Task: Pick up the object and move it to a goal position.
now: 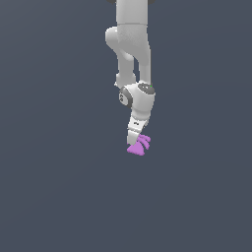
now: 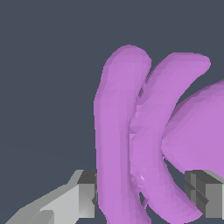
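Wrist view shows the gripper (image 2: 142, 197) clenched on the object (image 2: 144, 131), a finger (image 2: 87, 194) pressed on each flank of its ribs. Exterior view puts it at the arm's tip. Grasp looks made; next comes carrying it to the goal, unmarked here.

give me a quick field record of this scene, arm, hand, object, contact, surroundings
arm: white arm reaching down from the exterior view's top
hand: hand, fingers on either side of the object
object: purple ribbed piece, curved arcs beside a rounded wedge
contact: ribs fill the gap between the fingers; looks gripped
surroundings: plain dark grey background, no goal marker visible
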Controlling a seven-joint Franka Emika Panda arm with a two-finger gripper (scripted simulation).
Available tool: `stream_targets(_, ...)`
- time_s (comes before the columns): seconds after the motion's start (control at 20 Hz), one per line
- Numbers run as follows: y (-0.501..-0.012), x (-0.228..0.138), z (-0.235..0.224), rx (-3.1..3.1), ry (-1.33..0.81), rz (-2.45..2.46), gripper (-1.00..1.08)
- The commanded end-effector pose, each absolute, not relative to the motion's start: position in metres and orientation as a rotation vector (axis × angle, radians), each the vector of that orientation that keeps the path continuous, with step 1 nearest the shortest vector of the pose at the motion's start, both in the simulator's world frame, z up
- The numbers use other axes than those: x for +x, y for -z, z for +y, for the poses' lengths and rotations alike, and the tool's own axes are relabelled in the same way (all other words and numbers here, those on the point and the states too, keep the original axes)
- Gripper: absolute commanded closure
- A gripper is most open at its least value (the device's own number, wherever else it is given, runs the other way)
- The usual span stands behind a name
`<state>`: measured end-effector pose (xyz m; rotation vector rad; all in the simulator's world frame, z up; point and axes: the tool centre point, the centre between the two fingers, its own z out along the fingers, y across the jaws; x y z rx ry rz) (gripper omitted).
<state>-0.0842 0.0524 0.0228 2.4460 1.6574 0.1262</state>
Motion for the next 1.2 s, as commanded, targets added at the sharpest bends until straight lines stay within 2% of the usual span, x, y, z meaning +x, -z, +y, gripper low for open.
stream_targets(0.0,-0.022,-0.084,0.052,2.446,-0.126,1.657,1.08)
stream_targets(0.65,-0.029,-0.081,0.051,2.446,-0.127,1.657,1.08)
stream_targets(1.15,-0.076,-0.058,0.047,2.446,-0.127,1.660,1.08)
